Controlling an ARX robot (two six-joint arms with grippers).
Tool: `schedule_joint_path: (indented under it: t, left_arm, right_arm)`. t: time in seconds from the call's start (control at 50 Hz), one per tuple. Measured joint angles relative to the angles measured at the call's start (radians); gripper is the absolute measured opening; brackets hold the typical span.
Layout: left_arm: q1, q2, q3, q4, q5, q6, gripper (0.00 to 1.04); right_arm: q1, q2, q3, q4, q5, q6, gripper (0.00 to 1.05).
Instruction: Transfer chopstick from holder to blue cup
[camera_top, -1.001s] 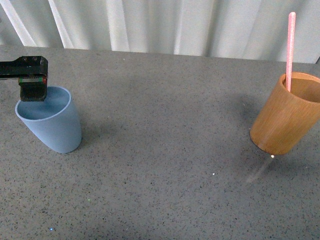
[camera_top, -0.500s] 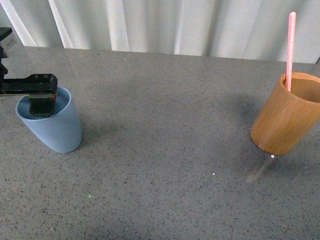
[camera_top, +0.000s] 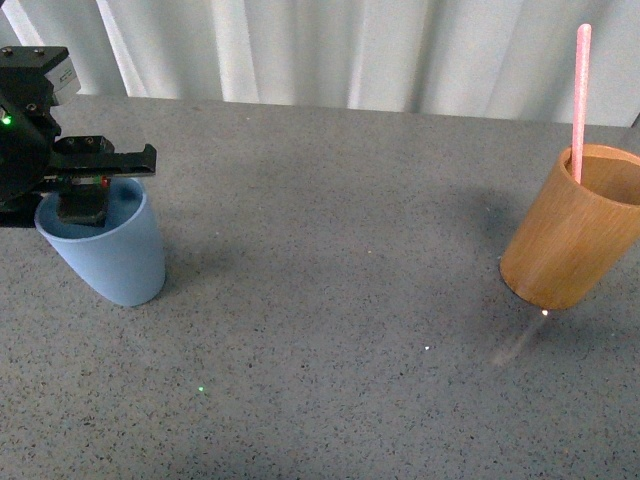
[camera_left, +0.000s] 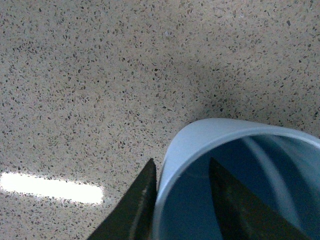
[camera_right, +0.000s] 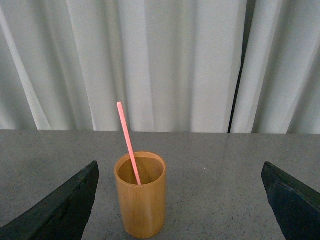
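Observation:
The light blue cup stands at the left of the table. My left gripper is open at its rim, one finger inside the cup and one outside. In the left wrist view the rim of the cup runs between the two dark fingers of the gripper. The wooden holder stands at the far right with the pink chopstick upright in it. My right gripper is open and empty, short of the holder and chopstick, and is out of the front view.
The grey speckled table runs between the two cups. White curtains hang behind its far edge and also show in the right wrist view.
My left arm has moved right and further into view, settling over the blue cup's rim. The cup, holder and chopstick have stayed put.

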Motion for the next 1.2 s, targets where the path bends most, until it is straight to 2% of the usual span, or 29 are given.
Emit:
schedule_joint_path:
  t: [0.04,0.24,0.661,0.901,1.201]
  left_arm:
    - [-0.003,0.001,0.004,-0.006,0.001,-0.001,0.26]
    - [-0.011,0.001,0.024,-0.031,0.001,-0.004,0.03]
    - [-0.056,-0.047,0.089,-0.111,0.002,-0.007,0.03]
    - [-0.124,-0.106,0.127,-0.167,-0.003,-0.021,0.03]
    - [-0.347,-0.101,0.188,-0.216,-0.037,-0.093,0.03]
  right_arm:
    - [0.000,0.000,0.000,0.000,0.000,0.000,0.95]
    - [0.000,0.000,0.000,0.000,0.000,0.000,0.95]
    - [0.000,0.000,0.000,0.000,0.000,0.000,0.95]
    - [0.000,0.000,0.000,0.000,0.000,0.000,0.95]
    - [0.000,0.000,0.000,0.000,0.000,0.000,0.95]
